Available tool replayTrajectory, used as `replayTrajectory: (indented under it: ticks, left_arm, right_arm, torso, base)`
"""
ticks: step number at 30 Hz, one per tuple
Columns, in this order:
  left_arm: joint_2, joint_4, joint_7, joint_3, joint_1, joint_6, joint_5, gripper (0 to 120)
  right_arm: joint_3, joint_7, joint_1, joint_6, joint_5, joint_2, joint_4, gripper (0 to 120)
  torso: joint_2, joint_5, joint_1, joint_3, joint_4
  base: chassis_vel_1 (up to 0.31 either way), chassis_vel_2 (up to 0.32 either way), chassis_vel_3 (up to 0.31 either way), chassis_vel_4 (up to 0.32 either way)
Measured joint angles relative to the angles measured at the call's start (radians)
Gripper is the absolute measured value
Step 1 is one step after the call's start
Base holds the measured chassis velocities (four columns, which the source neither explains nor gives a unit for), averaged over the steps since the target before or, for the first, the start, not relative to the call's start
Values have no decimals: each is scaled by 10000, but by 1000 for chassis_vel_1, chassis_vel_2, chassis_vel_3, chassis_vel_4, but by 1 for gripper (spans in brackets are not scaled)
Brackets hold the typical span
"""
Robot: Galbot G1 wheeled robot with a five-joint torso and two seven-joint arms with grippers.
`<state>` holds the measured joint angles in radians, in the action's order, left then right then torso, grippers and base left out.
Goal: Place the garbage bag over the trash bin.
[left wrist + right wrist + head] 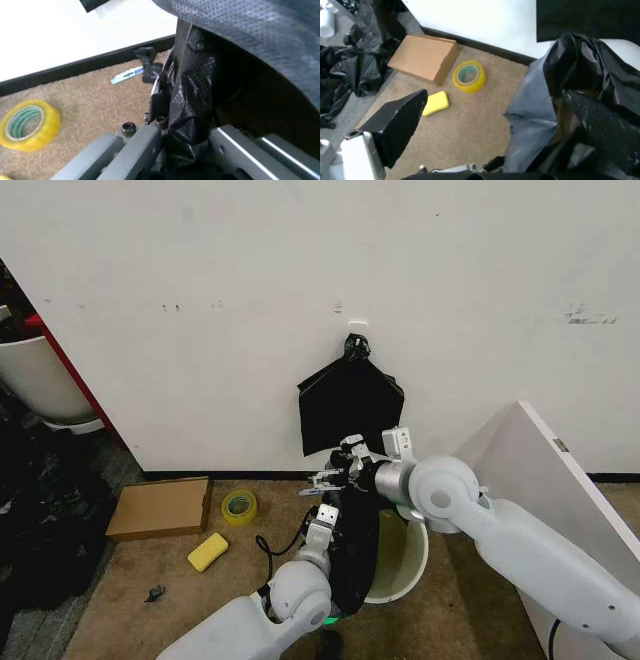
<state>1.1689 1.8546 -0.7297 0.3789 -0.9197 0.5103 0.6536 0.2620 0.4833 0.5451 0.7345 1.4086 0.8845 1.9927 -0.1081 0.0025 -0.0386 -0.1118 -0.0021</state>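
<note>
1. Your left pincer (325, 513) is pinching the garbage bag (352, 545), which hangs over the near-left side of the trash bin (408, 565) on the floor.
2. Your right pincer (328, 476) sits at the bag's top; it is open, not pinching.
3. Pull too hard and the thin bag may tear or slip free.
4. The light bin could tip.

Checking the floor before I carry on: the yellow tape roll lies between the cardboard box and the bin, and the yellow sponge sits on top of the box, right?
Not quite. The yellow sponge lies on the carpet in front of the cardboard box, not on it; the head view shows this. The yellow tape roll does lie between box and trash bin.
</note>
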Motion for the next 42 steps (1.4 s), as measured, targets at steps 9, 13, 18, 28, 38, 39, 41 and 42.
replayTrajectory:
  ticks: [9,13,18,28,38,39,41,42]
  left_arm:
    - [-34,54,35,25,-126,-55,-56,0]
    - [-39,71,43,24,-133,-64,-73,0]
    - [-29,84,45,24,-134,-73,-80,0]
    - [-6,89,44,20,-134,-105,-80,0]
    - [-28,163,38,-33,-205,-129,-80,0]
    - [-16,168,38,-33,-205,-136,-80,0]
    - [-1,174,37,-33,-205,-140,-79,0]
    - [15,188,36,-34,-209,-145,-80,0]
  right_arm:
    - [325,-21,-85,-14,-358,126,-391,91]
    - [386,-40,-97,-18,-541,235,-499,81]
    - [423,-60,-135,-24,-643,302,-587,64]
    - [536,-136,-143,-30,-802,266,-569,26]
    - [564,-186,-89,-40,-923,235,-561,0]
    - [544,-229,-72,-41,-969,235,-560,0]
    - [514,-317,-45,-43,-1066,237,-560,0]
    - [456,-440,-6,-46,-1231,237,-553,0]
  torso:
    - [0,0,0,0,1]
    - [0,0,0,0,2]
    - [0,0,0,0,2]
    - [0,0,0,0,1]
    - [0,1,0,0,2]
    - [0,1,0,0,2]
    - [0,1,0,0,2]
    - [0,1,0,0,2]
  base:
    - [0,0,0,0]
    - [0,0,0,0]
    - [0,0,0,0]
    - [0,0,0,0]
    - [0,0,0,0]
    - [0,0,0,0]
    - [0,0,0,0]
    - [0,0,0,0]
